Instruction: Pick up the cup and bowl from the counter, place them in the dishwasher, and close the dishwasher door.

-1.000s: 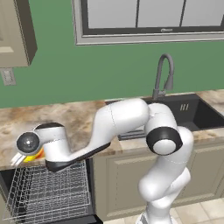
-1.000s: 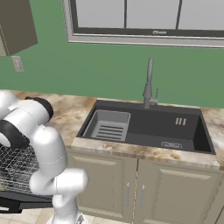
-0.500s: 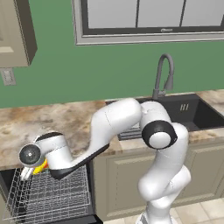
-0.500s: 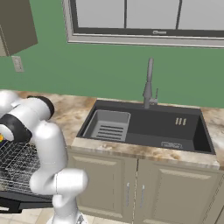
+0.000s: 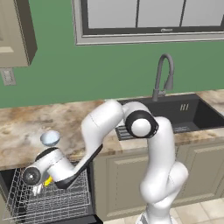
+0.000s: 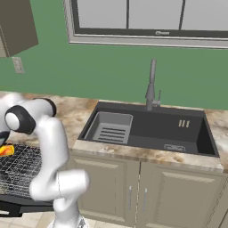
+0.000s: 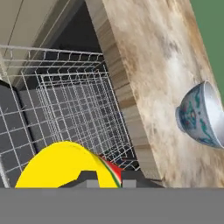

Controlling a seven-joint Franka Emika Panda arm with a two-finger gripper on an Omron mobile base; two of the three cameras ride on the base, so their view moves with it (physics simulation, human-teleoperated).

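The yellow cup (image 7: 65, 164), with a red-orange patch on its side, hangs low over the silver wire rack (image 5: 48, 201) pulled out of the dark dishwasher (image 7: 74, 48). The pale blue-white bowl (image 5: 50, 138) stands upright on the beige marbled counter (image 5: 26, 127), near its front edge, above the rack.

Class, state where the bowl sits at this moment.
In the left base view the bowl stands on the counter at far left, above the pulled-out wire rack.
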